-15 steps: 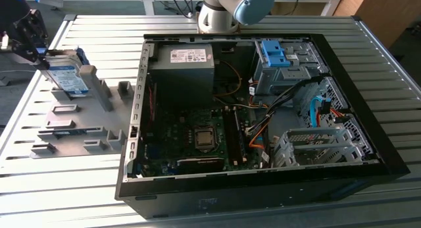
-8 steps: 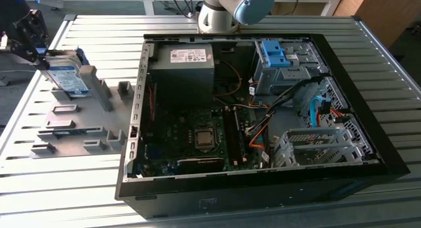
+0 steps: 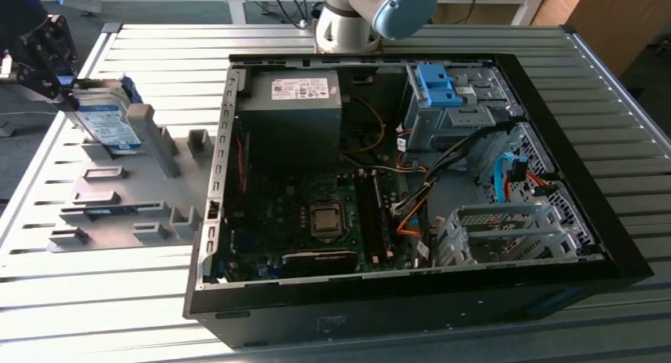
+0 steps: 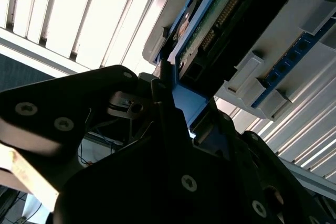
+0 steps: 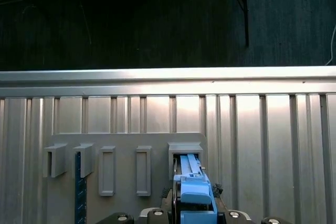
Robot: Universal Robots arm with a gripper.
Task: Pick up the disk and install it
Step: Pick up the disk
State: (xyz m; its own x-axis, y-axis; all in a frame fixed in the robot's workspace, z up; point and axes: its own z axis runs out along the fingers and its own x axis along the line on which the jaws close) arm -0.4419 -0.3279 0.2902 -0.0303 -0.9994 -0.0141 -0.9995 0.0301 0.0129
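On the table (image 3: 94,300), I think the best lift goes straight up out of the grey rack (image 3: 137,206), so the disk (image 3: 110,127), pinched on its blue edge by the gripper (image 3: 65,92), does not snag. The open case (image 3: 419,308) holds boards (image 3: 304,214), wires (image 3: 414,214) and 1 blue bracket (image 3: 435,84); the rack holds the disk on edge in 1 end slot.
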